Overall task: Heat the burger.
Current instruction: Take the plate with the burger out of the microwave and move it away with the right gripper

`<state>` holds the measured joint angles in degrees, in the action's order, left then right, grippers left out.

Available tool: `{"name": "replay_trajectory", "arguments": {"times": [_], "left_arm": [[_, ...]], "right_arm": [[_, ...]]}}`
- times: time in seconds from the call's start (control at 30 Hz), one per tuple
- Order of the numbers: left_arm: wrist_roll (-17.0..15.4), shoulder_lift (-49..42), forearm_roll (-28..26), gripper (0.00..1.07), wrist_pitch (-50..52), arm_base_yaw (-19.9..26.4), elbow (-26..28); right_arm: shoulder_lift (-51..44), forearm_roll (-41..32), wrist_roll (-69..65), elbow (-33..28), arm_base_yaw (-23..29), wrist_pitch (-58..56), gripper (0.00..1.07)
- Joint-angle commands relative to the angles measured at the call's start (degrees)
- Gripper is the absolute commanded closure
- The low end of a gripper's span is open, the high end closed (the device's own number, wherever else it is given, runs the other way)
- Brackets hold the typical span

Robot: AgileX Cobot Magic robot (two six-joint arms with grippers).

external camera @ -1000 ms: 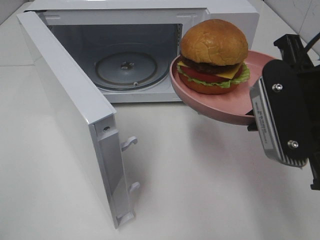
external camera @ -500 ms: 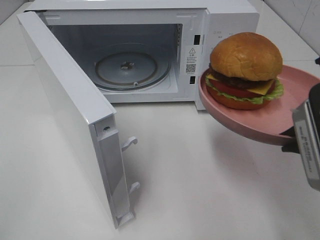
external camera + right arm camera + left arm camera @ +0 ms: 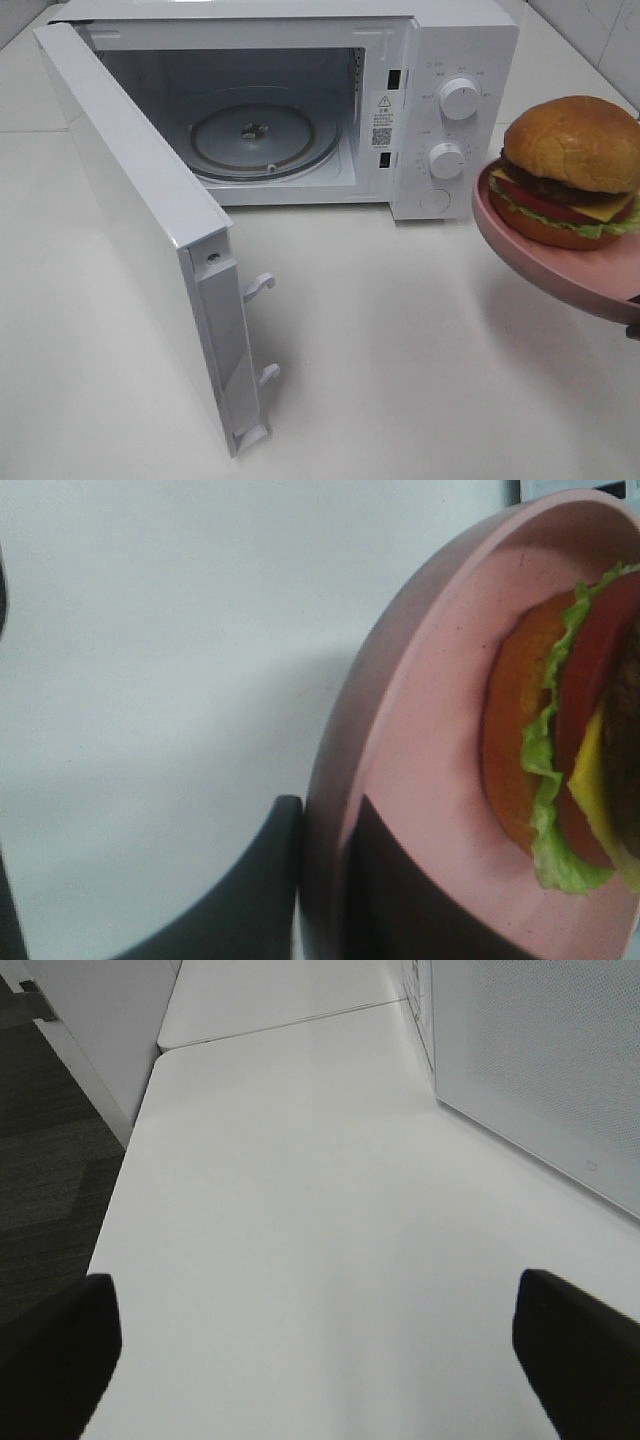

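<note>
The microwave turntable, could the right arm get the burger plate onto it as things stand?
Probably yes: the microwave door stands wide open, the glass turntable is bare, and the right gripper grips the pink plate with the burger off to the right.

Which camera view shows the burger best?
The exterior high view: the burger appears almost whole there, bun on top, sitting on the pink plate. The right wrist view shows only the edge of its layers near the right gripper. The left wrist view shows none of it.
</note>
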<state>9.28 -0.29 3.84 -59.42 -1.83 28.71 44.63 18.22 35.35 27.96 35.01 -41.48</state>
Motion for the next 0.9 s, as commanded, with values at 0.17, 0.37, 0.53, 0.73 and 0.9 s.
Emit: {"name": "replay_trajectory", "arguments": {"times": [0.17, 0.37, 0.53, 0.73, 0.9], "left_arm": [[-0.2, -1.0, -0.1, 0.06, 0.6, 0.2, -0.2], [-0.2, -1.0, -0.1, 0.06, 0.6, 0.2, -0.2], [-0.2, -1.0, -0.1, 0.06, 0.6, 0.2, -0.2], [-0.2, -1.0, -0.1, 0.06, 0.6, 0.2, -0.2], [-0.2, -1.0, -0.1, 0.06, 0.6, 0.2, -0.2]], "right_arm": [[-0.6, 9.3, -12.9, -0.7, -0.3, 1.2, 1.07], [-0.6, 15.5, -23.3, -1.4, -0.3, -3.2, 1.07], [-0.6, 17.9, -29.0, -1.5, -0.3, -6.4, 1.07], [-0.1, 21.4, -35.4, -1.5, -0.3, -8.9, 1.07], [5.4, 23.9, -42.3, -1.5, -1.9, -9.9, 1.07]]}}
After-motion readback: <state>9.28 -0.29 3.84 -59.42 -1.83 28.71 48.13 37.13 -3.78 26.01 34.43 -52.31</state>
